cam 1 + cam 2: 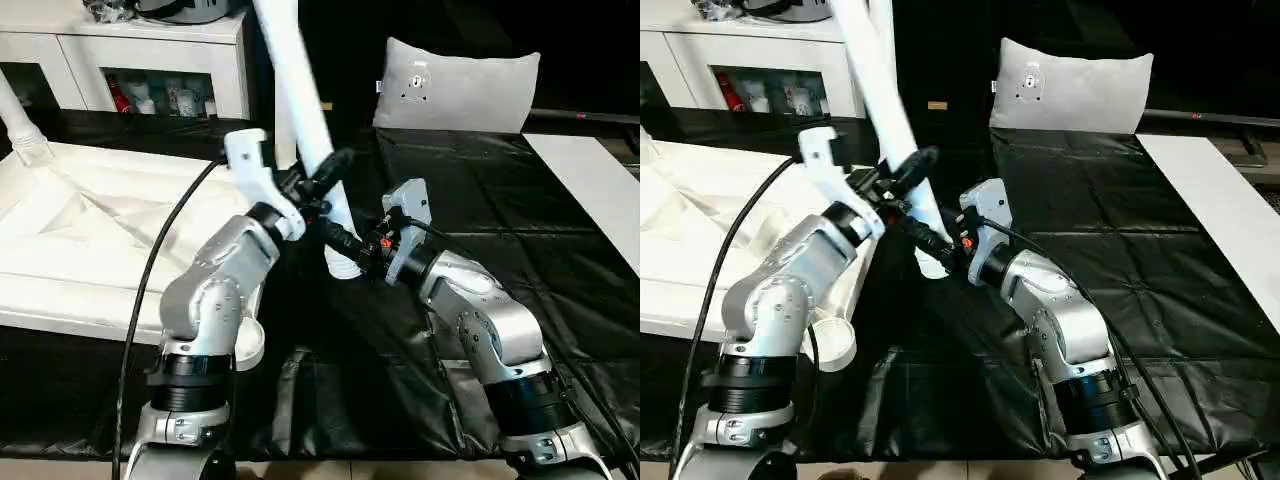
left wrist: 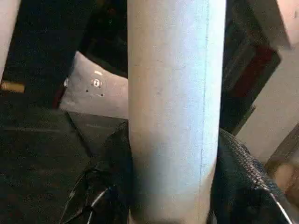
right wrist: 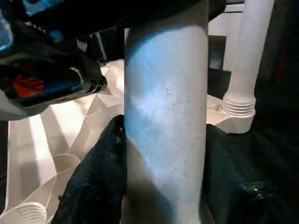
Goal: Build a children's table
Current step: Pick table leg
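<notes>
- White tapered round plastic table leg stands steeply tilted over the black sheet, its long axis running from its lower end up and away, leaning towards the robot's left.
- Left gripper clasps it mid-shaft.
- Right gripper clamps its lower end.
- White ribbed tabletop lies left of the leg, underside up.

Black-sheeted surface bearing tabletop, pillow
</notes>
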You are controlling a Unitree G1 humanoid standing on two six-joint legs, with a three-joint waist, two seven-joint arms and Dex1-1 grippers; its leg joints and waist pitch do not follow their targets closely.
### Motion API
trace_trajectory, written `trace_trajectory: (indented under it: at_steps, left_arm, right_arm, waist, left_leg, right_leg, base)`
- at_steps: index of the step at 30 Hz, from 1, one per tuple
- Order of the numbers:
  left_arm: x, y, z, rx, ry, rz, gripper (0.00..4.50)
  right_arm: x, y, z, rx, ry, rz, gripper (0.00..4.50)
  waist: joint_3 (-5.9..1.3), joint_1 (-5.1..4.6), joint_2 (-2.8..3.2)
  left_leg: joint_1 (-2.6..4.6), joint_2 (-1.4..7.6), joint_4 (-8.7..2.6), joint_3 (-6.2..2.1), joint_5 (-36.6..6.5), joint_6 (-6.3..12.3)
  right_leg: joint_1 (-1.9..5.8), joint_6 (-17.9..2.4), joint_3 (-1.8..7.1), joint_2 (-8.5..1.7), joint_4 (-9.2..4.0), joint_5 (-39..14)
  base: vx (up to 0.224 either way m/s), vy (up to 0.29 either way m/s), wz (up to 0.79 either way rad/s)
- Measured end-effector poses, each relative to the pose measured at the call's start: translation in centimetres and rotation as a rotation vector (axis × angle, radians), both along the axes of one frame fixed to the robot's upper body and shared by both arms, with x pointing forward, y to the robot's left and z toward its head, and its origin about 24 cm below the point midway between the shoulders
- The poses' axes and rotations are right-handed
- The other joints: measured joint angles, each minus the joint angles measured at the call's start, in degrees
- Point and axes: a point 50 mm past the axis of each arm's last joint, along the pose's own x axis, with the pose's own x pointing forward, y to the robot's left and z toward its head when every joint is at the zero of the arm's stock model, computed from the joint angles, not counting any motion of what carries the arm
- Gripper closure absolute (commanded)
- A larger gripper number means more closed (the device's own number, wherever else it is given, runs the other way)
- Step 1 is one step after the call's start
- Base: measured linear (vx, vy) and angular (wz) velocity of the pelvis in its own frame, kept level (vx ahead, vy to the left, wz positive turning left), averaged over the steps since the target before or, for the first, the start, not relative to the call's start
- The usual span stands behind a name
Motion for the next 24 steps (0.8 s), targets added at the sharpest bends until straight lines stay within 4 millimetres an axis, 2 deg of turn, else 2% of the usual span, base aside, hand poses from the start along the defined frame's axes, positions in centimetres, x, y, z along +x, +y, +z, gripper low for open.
trace_trajectory:
  at_steps: [5, 6, 7, 9, 11, 14, 16, 21, 24]
  left_arm:
    - [0.0, 0.0, 0.1, 0.027, -0.015, 0.005, 2.62]
    - [0.0, 0.0, 0.1, 0.02, -0.014, 0.005, 2.62]
    - [0.1, 0.0, 0.1, 0.015, -0.012, 0.006, 2.62]
    - [0.1, 0.2, 0.2, -0.013, -0.005, 0.009, 2.62]
    - [0.2, 0.5, 0.4, -0.038, 0.007, -0.009, 2.62]
    - [0.2, 0.8, 0.9, -0.062, 0.006, -0.058, 2.62]
    - [0.1, 1.0, 1.4, -0.101, 0.002, -0.095, 2.62]
    - [-0.4, 1.9, 2.6, -0.197, -0.003, -0.245, 2.62]
    - [-0.9, 2.1, 3.6, -0.226, -0.035, -0.35, 2.62]
  right_arm:
    - [0.0, 0.0, 0.0, 0.009, 0.014, -0.004, 2.62]
    - [0.1, 0.0, 0.0, 0.023, 0.028, 0.001, 2.06]
    - [0.1, 0.0, 0.0, 0.028, 0.035, 0.006, 1.92]
    - [0.1, -0.1, 0.3, 0.058, 0.048, 0.019, 1.92]
    - [0.1, -0.5, 0.6, 0.114, 0.066, 0.034, 1.57]
    - [0.1, -1.7, 1.5, 0.205, 0.078, 0.053, 1.48]
    - [-0.2, -2.5, 2.2, 0.252, 0.087, 0.096, 1.14]
    - [-0.6, -5.4, 3.9, 0.399, 0.114, 0.127, 0.77]
    - [-0.9, -6.5, 4.4, 0.453, 0.134, 0.151, 0.59]
  waist:
    - [0.0, -0.05, 0.0]
    - [0.0, -0.08, 0.0]
    - [0.0, -0.09, 0.0]
    - [0.0, -0.09, 0.0]
    - [0.0, -0.05, 0.0]
    - [0.0, 0.11, 0.0]
    - [0.0, 0.23, 0.0]
    - [0.0, 0.29, 0.0]
    - [0.0, 0.18, 0.01]
  left_leg:
    - [0.01, 0.0, -0.01, 0.0, 0.0, 0.0]
    - [0.0, 0.0, -0.01, 0.0, 0.0, 0.0]
    - [0.01, 0.0, 0.0, 0.0, 0.0, 0.0]
    - [0.01, 0.0, 0.0, 0.0, 0.0, 0.0]
    - [0.01, 0.01, -0.01, 0.0, 0.0, 0.0]
    - [0.0, 0.0, 0.0, 0.0, 0.0, 0.0]
    - [-0.03, -0.01, 0.0, 0.0, 0.0, 0.02]
    - [-0.02, 0.0, 0.0, 0.01, 0.0, 0.03]
    - [0.0, 0.01, 0.0, 0.02, 0.0, 0.04]
  right_leg:
    - [0.0, -0.1, 0.0, 0.0, 0.0, 0.1]
    - [0.0, -0.1, 0.0, 0.0, 0.0, 0.1]
    - [0.0, -0.1, 0.0, 0.0, 0.0, 0.1]
    - [0.0, -0.1, -0.01, 0.0, 0.01, 0.1]
    - [0.0, -0.1, -0.01, 0.0, 0.01, 0.1]
    - [0.0, -0.1, 0.0, 0.0, 0.0, 0.1]
    - [0.0, -0.1, 0.0, -0.01, -0.02, 0.1]
    - [0.0, -0.1, -0.01, 0.0, -0.01, 0.1]
    - [0.0, -0.1, -0.02, 0.0, -0.01, 0.1]
  base:
    - [0.0, 0.0, 0.0]
    - [0.0, 0.0, 0.0]
    - [0.0, 0.0, 0.0]
    - [0.0, 0.0, 0.0]
    - [0.0, 0.0, 0.0]
    - [0.0, 0.0, 0.0]
    - [0.0, 0.0, 0.0]
    - [0.0, 0.0, 0.0]
    - [0.0, 0.0, 0.0]
